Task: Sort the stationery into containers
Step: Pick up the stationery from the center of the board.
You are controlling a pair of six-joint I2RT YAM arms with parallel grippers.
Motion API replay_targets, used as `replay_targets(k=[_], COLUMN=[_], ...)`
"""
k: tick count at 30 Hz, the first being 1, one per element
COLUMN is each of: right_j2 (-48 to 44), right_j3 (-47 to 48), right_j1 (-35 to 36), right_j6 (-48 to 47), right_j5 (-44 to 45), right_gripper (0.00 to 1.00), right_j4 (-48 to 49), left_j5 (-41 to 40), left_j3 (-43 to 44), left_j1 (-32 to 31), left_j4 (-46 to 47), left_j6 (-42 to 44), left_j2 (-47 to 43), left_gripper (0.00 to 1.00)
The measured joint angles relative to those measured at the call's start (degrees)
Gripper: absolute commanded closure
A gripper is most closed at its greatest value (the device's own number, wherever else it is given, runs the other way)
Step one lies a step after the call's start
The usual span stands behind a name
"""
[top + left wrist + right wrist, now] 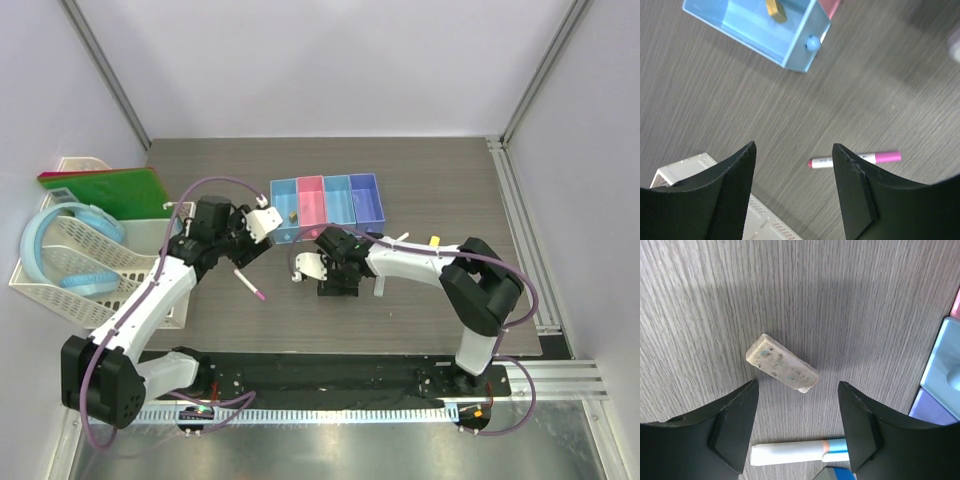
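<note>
The row of four containers (327, 178) stands mid-table. A tan piece (776, 10) lies in the leftmost light blue bin (760, 42). My left gripper (243, 252) hovers open and empty in front of that bin. A white pen with a pink cap (855, 159) lies on the table just past its right finger. My right gripper (338, 280) is open over the table. A speckled tan piece (782, 370) lies just beyond its fingertips. A pale blue-and-white tube (800, 452) lies under the jaws, with a blue block (840, 476) at the frame's bottom edge. A yellow stick (435, 240) lies further right.
A white lattice basket (95, 265) at the left holds a big blue hoop (40, 240), and a green board (105, 190) leans behind it. The basket's corner (685, 175) shows beneath my left fingers. A metal rail (520, 230) runs along the table's right side.
</note>
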Motion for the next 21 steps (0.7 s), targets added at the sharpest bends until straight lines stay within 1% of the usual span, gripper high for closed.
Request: replay_targets(k=[2,10,13,15,20,21], right_j2=[0.2,1.5,1.7,1.9,2.7,3.0], right_j3=[0.2,1.8,2.1,2.2,2.9,3.2], right_j1=[-0.1,-0.2,-0.2,-0.2,-0.2,-0.1], right_j6=[-0.9,-2.6,-2.9,-3.2,-3.8,-3.8], right_j5=[-0.5,-1.8,-2.4,-3.0,-4.4,-4.5], right_gripper=[0.31,0.32,0.35,0.39,0.43,0.48], right_j4=[-0.3,-0.5,-0.5,-0.5,-0.8,-0.8], left_j5=[-1.0,-3.3,-3.4,-3.4,-3.4,-3.4], left_j3=[-0.6,-4.0,-4.2,-4.3,-4.9,-5.0], left_j1=[0.0,1.6,2.7,3.4,4.7,4.9], left_j4=[-1.1,-6.5,-7.9,-8.4,-10.6,-11.2], left_j6=[1.1,7.0,8.5,9.2,12.2,13.2], left_j2=[-0.5,-2.7,-3.6,-3.8,-4.0,-4.0], left_gripper=[0.34,0.33,0.33,0.33,0.32,0.32])
